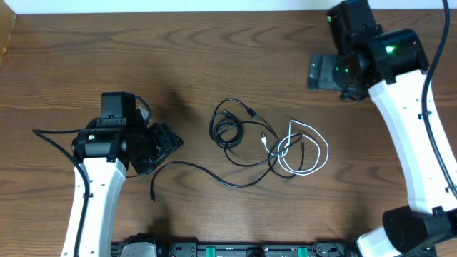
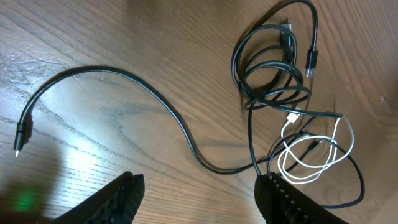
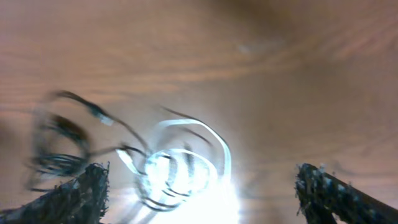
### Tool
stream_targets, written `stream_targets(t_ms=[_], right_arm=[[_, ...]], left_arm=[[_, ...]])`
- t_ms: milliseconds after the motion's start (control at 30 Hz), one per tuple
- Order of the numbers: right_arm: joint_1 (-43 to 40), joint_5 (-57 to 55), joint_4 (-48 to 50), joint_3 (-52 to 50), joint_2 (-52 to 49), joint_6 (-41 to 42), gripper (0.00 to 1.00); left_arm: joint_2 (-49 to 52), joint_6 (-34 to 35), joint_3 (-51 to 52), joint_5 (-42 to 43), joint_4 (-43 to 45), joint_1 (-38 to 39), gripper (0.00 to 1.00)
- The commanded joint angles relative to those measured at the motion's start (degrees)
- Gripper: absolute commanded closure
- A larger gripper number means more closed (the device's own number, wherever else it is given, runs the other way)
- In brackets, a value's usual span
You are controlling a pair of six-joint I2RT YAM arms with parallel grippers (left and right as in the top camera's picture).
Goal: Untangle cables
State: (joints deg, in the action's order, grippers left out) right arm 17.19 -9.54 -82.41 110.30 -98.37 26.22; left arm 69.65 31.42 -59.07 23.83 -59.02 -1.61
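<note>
Left pincer [image 2: 200,185] parted, cables [image 2: 287,43] loosely intertwined

A dark brown wooden table [image 1: 214,57] is filling the overhead view, its grain running lengthwise. A pale strip [image 1: 178,6] is showing beyond its far edge.

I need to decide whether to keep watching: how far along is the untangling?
Done: one black cable lies stretched out toward the left hand, but its far end runs in among the others. In hand: nothing; the left hand and right hand are open and empty. Left: the black coil and the white cable are linked by black strands crossing the white loops.
</note>
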Motion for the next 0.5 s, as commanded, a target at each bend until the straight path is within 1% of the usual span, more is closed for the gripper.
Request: stream_targets(t_ms=[0, 100, 133, 200, 233, 333, 400, 467], right_arm=[[-2.9, 4.4, 0.6, -8.0, -2.1, -7.0, 0.01], [-4.5, 5.0, 2.5, -14.0, -2.1, -7.0, 0.01], [-5.3, 6.7, 3.5, -17.1, -2.1, -7.0, 0.05], [-6.0, 9.5, 4.5, -20.6, -2.1, -7.0, 0.23], [-6.1, 11.3, 5.2, -22.5, -2.1, -7.0, 0.28], [-5.9, 14.3, 7.9, -28.3, -2.1, -9.3, 0.32], [-5.5, 14.3, 10.2, -32.2, -2.1, -9.6, 0.37], [-5.4, 14.5, 13.4, -35.9, -2.1, -9.6, 0.44]], left_arm=[[0.0, -1.0, -0.4, -0.5, -0.3, 0.1, 0.37], [0.0, -1.0, -0.4, -0.5, -0.3, 0.1, 0.37], [0.0, -1.0, -0.4, -0.5, -0.3, 0.1, 0.37], [0.0, -1.0, -0.4, -0.5, -0.3, 0.1, 0.37], [0.0, -1.0, -0.4, -0.5, -0.3, 0.1, 0.37], [0.0, -1.0, -0.4, -0.5, -0.2, 0.1, 0.37], [0.0, -1.0, -0.4, -0.5, -0.3, 0.1, 0.37], [0.0, -1.0, -0.4, -0.5, -0.3, 0.1, 0.37]])
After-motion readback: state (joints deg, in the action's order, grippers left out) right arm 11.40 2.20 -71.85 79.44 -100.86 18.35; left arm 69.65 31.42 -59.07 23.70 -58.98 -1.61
